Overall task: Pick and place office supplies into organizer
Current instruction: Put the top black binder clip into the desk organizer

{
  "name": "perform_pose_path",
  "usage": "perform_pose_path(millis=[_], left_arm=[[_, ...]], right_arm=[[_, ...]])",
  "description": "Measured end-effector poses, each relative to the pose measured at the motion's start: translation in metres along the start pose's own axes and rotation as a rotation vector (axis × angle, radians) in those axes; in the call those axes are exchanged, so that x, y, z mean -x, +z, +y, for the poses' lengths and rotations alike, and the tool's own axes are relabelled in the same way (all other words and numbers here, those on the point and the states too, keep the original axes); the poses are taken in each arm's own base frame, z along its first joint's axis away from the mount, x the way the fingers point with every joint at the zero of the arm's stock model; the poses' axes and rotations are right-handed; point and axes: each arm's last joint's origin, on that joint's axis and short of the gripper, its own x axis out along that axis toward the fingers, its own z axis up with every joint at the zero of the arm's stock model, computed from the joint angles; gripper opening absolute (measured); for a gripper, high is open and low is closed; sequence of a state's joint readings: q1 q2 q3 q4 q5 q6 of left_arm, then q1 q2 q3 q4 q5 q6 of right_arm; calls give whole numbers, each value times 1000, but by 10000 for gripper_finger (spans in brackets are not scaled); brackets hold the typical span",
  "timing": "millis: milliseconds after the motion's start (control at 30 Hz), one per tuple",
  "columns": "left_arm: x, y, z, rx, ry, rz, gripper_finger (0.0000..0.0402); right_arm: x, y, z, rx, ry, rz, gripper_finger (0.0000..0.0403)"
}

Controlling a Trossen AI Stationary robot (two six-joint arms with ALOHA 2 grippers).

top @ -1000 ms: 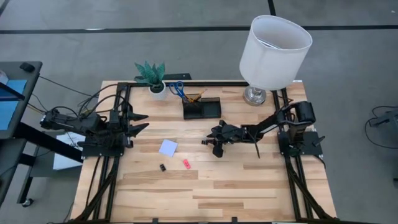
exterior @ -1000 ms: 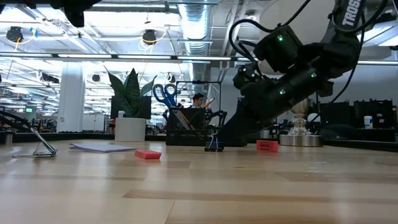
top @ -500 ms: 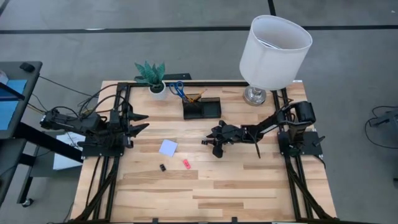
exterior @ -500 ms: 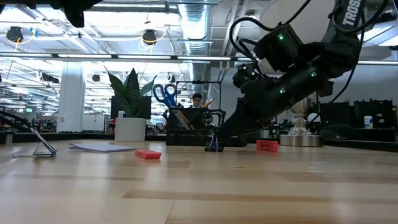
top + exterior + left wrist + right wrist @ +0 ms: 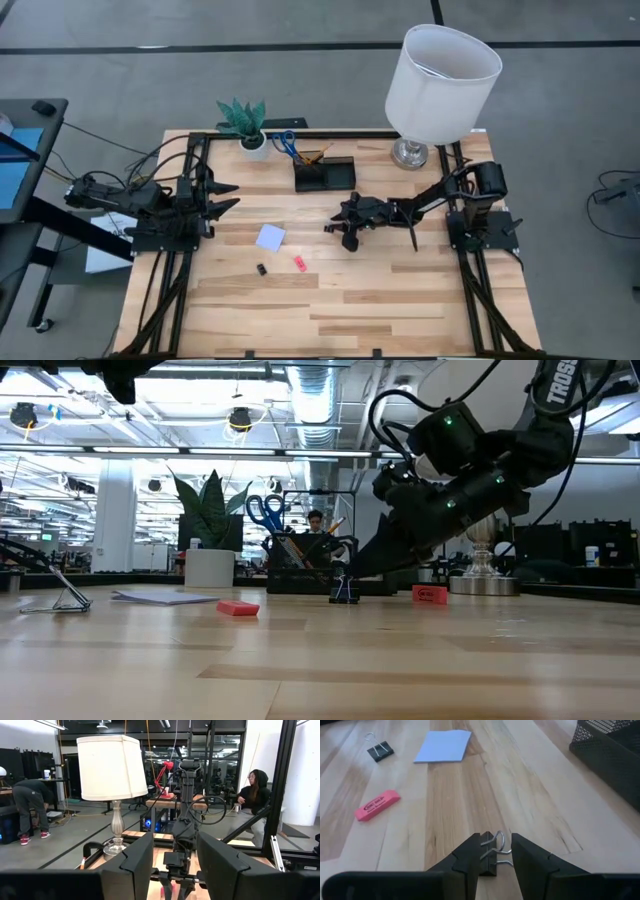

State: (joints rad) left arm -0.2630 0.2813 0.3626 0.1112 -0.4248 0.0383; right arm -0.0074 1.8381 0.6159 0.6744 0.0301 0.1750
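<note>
We saw blue-handled scissors (image 5: 283,139) and orange pens (image 5: 316,155) upright in the black mesh organizer (image 5: 324,177); right gripper (image 5: 495,854) jaws were part open at a small black binder clip (image 5: 491,857), left gripper (image 5: 228,196) jaws spread at nine o'clock.

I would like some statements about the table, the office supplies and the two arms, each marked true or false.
1. The blue-handled scissors stand in the organizer. True.
2. The right gripper has a binder clip between its fingers. True.
3. The note pad lies inside the organizer. False: it lies on the bare table, in front of the organizer.
4. The left gripper is holding the pink eraser. False: the eraser lies on the table, and the left gripper waits open at the left side.
5. A second black clip lies on the table near the pink eraser. True.
</note>
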Motion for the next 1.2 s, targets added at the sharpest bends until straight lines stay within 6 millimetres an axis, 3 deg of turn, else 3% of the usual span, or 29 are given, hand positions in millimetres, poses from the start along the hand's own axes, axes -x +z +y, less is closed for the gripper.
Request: perform_pose_path(millis=[1200], left_arm=[[0, 0, 0, 0, 0, 1, 141]], right_arm=[[-1, 7, -5, -14, -7, -37, 102]])
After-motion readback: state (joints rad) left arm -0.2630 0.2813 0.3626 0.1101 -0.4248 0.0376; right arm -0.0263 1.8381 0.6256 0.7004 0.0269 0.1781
